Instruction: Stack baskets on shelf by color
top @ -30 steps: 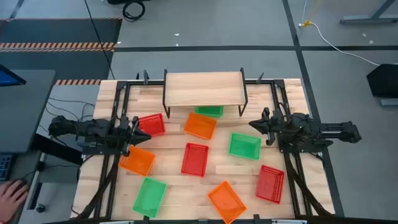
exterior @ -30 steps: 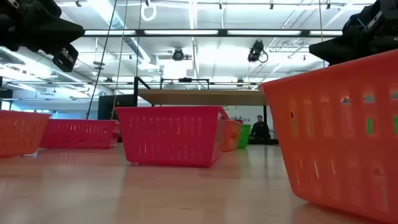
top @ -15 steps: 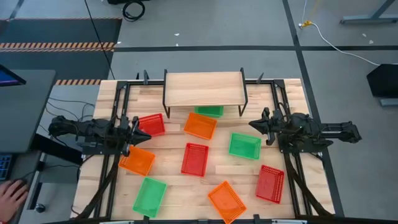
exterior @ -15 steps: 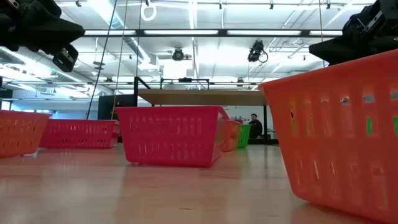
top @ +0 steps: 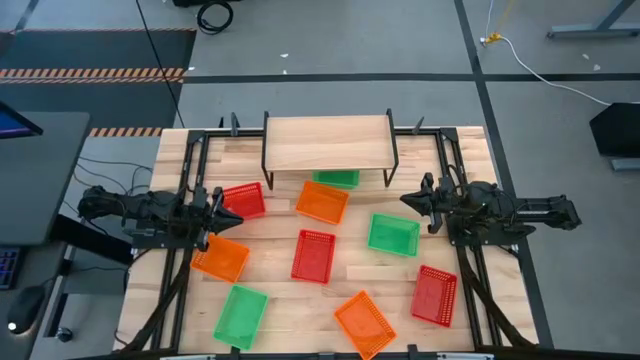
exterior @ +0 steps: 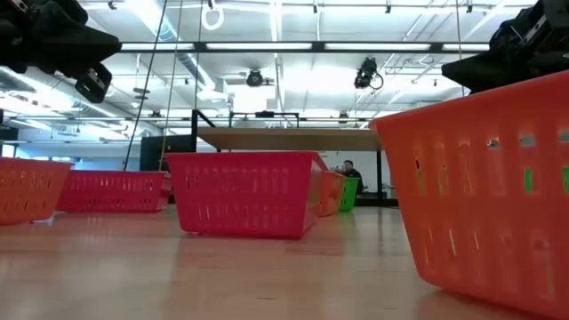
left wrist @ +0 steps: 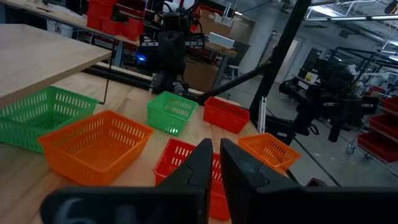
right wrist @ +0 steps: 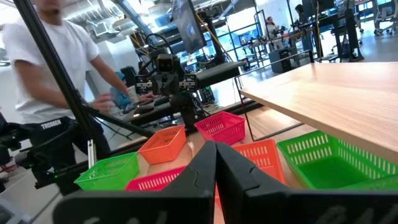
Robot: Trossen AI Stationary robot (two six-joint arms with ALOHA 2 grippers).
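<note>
While nine baskets (top: 313, 255) lie scattered before the bare shelf (top: 328, 143), left gripper (top: 226, 214) and right gripper (top: 408, 200) flank it, closed and empty, apparently awaiting sorting.

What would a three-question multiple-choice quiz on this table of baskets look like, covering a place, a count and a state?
1. Where is the green basket nearest the shelf?
A. On the shelf's top board
B. Partly under the shelf
C. On the floor

2. How many red baskets show on the table?
A. One
B. Five
C. Three

3. What is on the shelf's top board?
A. Nothing
B. A stack of orange baskets
C. One red basket

Answers:
1 B: the green basket pokes out from beneath the shelf.
2 C: red baskets lie by the left claw, mid-table and near the right front.
3 A: the high view shows the board bare.
</note>
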